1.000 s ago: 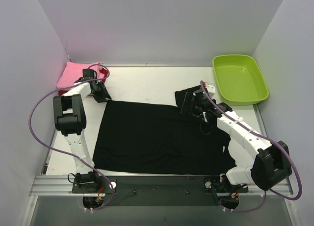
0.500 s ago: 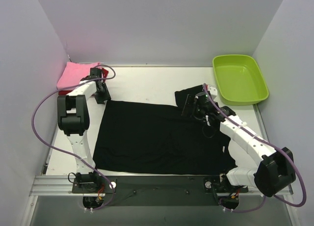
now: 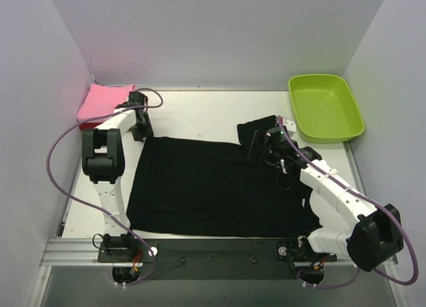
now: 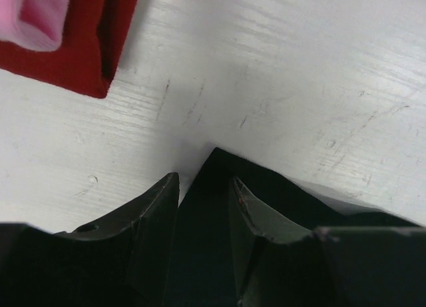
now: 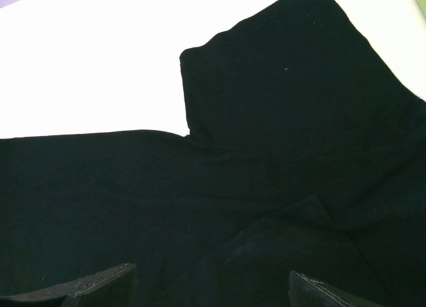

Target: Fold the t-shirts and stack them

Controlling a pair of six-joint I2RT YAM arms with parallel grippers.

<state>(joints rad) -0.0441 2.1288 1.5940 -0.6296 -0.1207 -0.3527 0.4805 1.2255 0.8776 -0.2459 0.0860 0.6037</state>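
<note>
The large black t-shirt (image 3: 219, 187) lies spread flat across the table. Its back-left corner (image 4: 219, 167) pokes out between the fingers of my left gripper (image 4: 204, 180) (image 3: 141, 129), which is partly open and low over the table. The cloth there still lies flat. Folded at the back left, the pink t-shirt (image 3: 103, 100) (image 4: 36, 14) rests on the dark red t-shirt (image 4: 73, 47). My right gripper (image 3: 257, 144) (image 5: 210, 290) hangs wide open above the black shirt's back-right shoulder, with the sleeve (image 5: 293, 87) just beyond it. Nothing is between its fingers.
A lime-green plastic tub (image 3: 325, 107) stands at the back right corner. White walls close in the table on the left, back and right. Bare white tabletop (image 3: 200, 114) lies behind the black shirt. A metal rail runs along the near edge by the arm bases.
My left gripper has slid a little to the right, onto the black shirt's back-left corner. The right gripper has shifted slightly right and nearer. Neither has changed its opening.
</note>
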